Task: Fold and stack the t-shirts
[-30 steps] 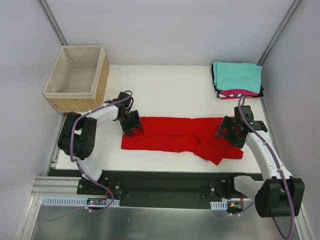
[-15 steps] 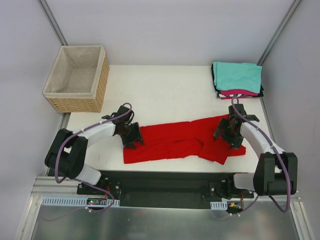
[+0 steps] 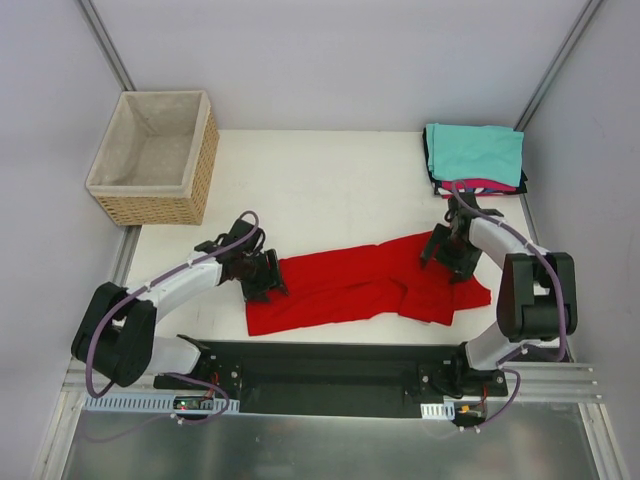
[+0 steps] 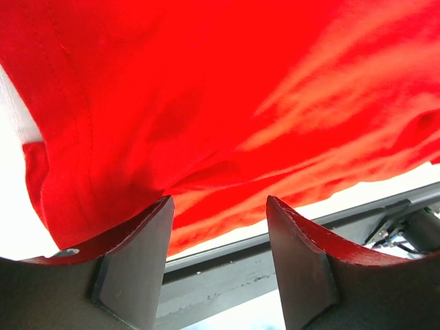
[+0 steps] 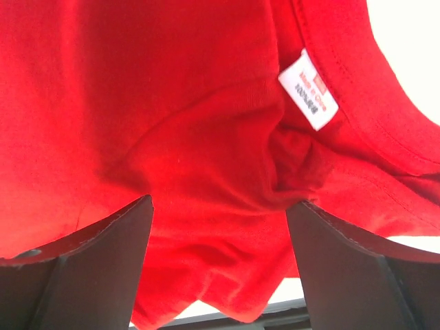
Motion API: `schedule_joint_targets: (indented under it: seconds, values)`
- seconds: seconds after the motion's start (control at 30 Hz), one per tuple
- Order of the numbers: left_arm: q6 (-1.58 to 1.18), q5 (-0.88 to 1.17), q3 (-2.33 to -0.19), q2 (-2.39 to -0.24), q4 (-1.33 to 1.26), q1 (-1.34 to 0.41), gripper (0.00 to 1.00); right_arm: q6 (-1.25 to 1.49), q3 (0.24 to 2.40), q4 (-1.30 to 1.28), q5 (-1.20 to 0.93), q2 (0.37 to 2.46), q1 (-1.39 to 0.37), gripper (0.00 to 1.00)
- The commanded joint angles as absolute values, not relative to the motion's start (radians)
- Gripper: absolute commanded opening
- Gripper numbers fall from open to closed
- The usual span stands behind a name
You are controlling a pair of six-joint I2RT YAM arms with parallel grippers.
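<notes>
A bright red t-shirt (image 3: 350, 285) lies spread in a long band across the front of the table. My left gripper (image 3: 263, 276) sits low at its left end and is open (image 4: 220, 203), with red cloth (image 4: 206, 89) just beyond the fingertips and the table edge showing through the gap. My right gripper (image 3: 450, 252) is over the shirt's right part, jaws wide open (image 5: 220, 201), straddling rumpled red cloth (image 5: 172, 103) beside the collar's white label (image 5: 308, 98). A folded stack of t-shirts (image 3: 475, 152), teal on top with magenta and black under it, rests at the back right.
A wicker basket (image 3: 205, 150) with beige lining stands at the back left. The white table (image 3: 320, 190) shows bare between the basket and the stack. A black rail (image 3: 330, 360) runs along the near edge, just below the shirt's hem.
The right gripper has moved down onto the shirt near the collar. The left gripper has shifted slightly nearer. The shirt's left half has slid toward the front edge, leaving the band slanted.
</notes>
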State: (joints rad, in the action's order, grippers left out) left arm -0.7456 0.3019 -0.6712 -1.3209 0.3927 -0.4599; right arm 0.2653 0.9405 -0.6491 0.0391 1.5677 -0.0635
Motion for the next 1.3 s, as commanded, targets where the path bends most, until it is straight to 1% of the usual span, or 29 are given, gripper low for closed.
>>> schedule_joint_targets:
  seconds: [0.0,0.23,0.5,0.57,0.73,0.77,0.83,0.97,1.0,1.13,1.27]
  values:
    - [-0.735,0.314,-0.687,-1.25,0.414,-0.479,0.57,0.279,1.02,-0.638,0.04,1.627,-0.071,0.81]
    - [-0.742,0.35,-0.741,-1.123,0.425,-0.482,0.58,0.273,1.141,-0.646,0.049,1.776,-0.115,0.81]
    - [-0.744,0.33,-0.779,-1.084,0.477,-0.482,0.59,0.261,1.359,-0.703,0.034,1.96,-0.182,0.81]
    - [-0.744,0.328,-0.784,-1.088,0.48,-0.482,0.59,0.256,1.452,-0.724,0.035,1.997,-0.196,0.81]
    - [-0.744,0.325,-0.796,-1.092,0.491,-0.482,0.58,0.245,1.705,-0.83,0.02,2.175,-0.235,0.81]
    - [-0.742,0.324,-0.799,-1.089,0.495,-0.482,0.58,0.244,1.782,-0.837,0.014,2.195,-0.239,0.81]
    - [-0.735,0.315,-0.802,-1.081,0.503,-0.482,0.58,0.244,1.857,-0.859,0.009,2.258,-0.248,0.82]
    - [-0.73,0.307,-0.808,-1.083,0.514,-0.482,0.59,0.248,2.051,-0.905,-0.06,2.377,-0.264,0.82]
    - [-0.729,0.31,-0.808,-1.088,0.518,-0.482,0.59,0.25,2.128,-0.91,-0.086,2.399,-0.268,0.82]
    - [-0.726,0.307,-0.811,-1.094,0.525,-0.482,0.58,0.261,2.264,-0.875,-0.159,2.483,-0.279,0.84]
    - [-0.722,0.302,-0.81,-1.086,0.529,-0.482,0.58,0.27,2.275,-0.781,-0.199,2.491,-0.279,0.87]
